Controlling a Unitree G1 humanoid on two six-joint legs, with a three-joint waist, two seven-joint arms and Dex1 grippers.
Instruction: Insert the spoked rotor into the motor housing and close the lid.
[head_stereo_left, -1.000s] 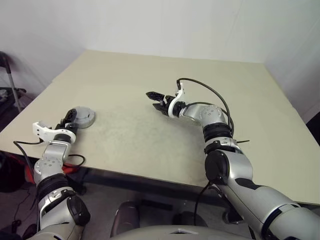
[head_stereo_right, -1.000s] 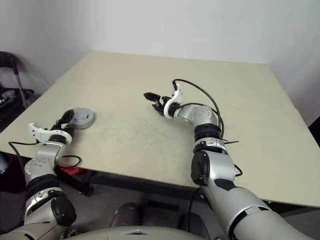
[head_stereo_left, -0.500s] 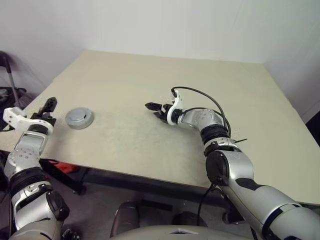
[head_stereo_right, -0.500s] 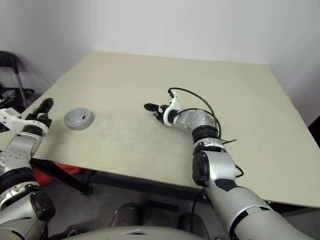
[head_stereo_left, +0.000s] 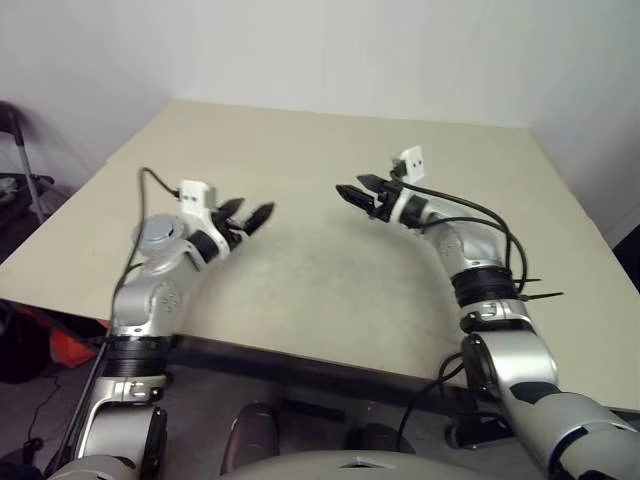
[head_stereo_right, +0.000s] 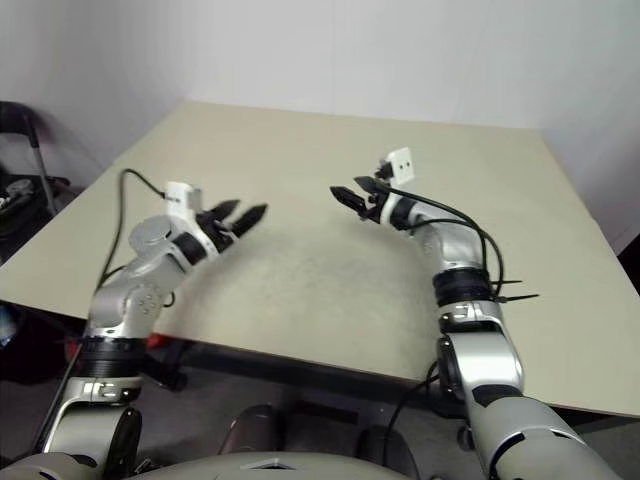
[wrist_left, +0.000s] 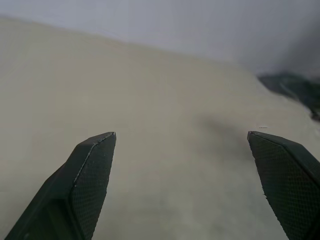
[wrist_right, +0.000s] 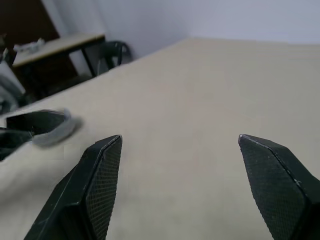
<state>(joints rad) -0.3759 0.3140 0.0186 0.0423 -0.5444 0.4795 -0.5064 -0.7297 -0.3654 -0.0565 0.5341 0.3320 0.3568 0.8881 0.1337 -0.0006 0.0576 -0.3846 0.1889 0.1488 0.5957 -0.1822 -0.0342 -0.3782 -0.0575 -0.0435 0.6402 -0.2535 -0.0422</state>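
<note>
The closed motor housing (head_stereo_left: 157, 232), lid on top, is seen near the table's (head_stereo_left: 330, 290) left edge, partly hidden behind the left arm; the left gripper (head_stereo_left: 247, 215) has been swung away from it toward the table's middle, its jaws spread wide and empty; the right gripper (head_stereo_left: 358, 192) has been drawn back to the right, likewise wide and empty; the assembly is judged finished and released.
</note>
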